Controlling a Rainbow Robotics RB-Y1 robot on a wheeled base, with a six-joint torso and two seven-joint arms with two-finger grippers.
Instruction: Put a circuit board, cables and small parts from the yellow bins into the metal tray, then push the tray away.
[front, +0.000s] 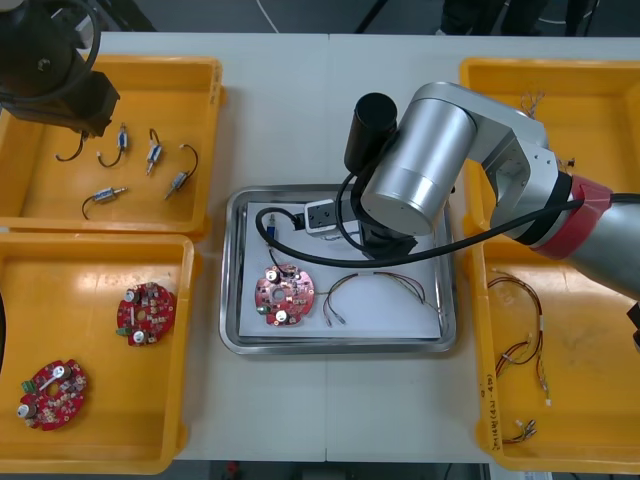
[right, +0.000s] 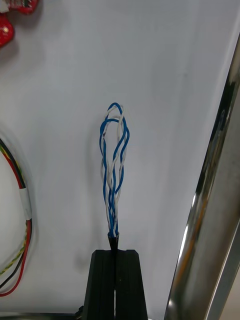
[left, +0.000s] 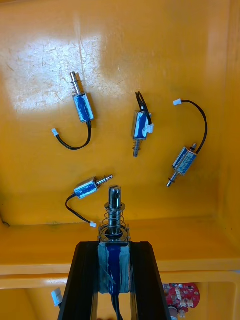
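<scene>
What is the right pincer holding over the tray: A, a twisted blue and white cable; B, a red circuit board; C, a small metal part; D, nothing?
A: the right pincer is shut on the twisted blue and white cable above the white inside of the metal tray.

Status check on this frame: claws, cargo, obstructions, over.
Right claw shut on blue-white cable, over the tray. Left claw shut on small metal part, over far left bin. Board and red-yellow cable already in tray, off to the side.
</scene>
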